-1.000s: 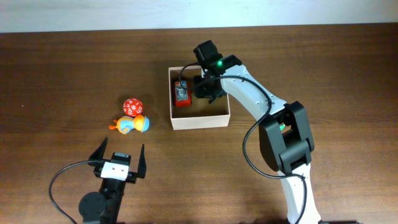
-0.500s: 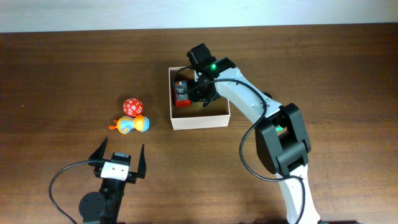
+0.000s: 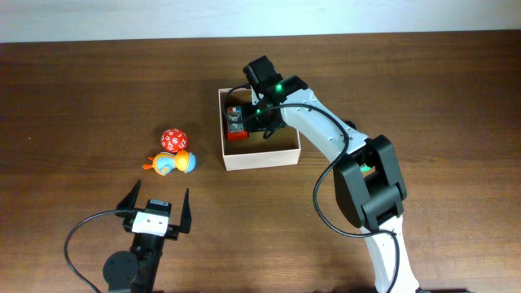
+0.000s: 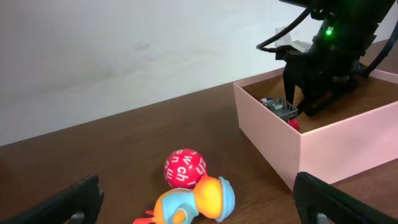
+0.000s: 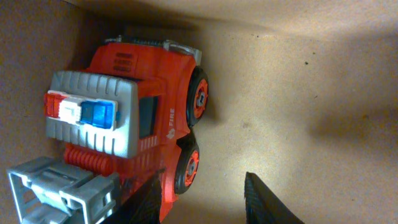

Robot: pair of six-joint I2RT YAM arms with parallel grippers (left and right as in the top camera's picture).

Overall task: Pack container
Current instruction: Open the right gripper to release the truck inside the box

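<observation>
The container (image 3: pixel 260 159), a shallow white-walled box with a tan inside, sits at the table's middle; it also shows in the left wrist view (image 4: pixel 323 140). A red and grey fire truck (image 3: pixel 237 120) lies in its left half. My right gripper (image 3: pixel 262 115) is down inside the box, right beside the truck. In the right wrist view the gripper (image 5: pixel 205 196) is open, its left finger (image 5: pixel 146 202) against the truck (image 5: pixel 130 118), the other over bare cardboard. My left gripper (image 3: pixel 158 200) is open and empty near the front edge.
A red ball with white letters (image 3: pixel 172 139) and an orange and blue duck toy (image 3: pixel 168 163) lie touching on the wood left of the container, straight ahead of the left gripper (image 4: pixel 199 196). A white wall runs along the table's far edge.
My right gripper has moved left inside the box towards the truck. The container has slid slightly left. The left arm has not moved.
</observation>
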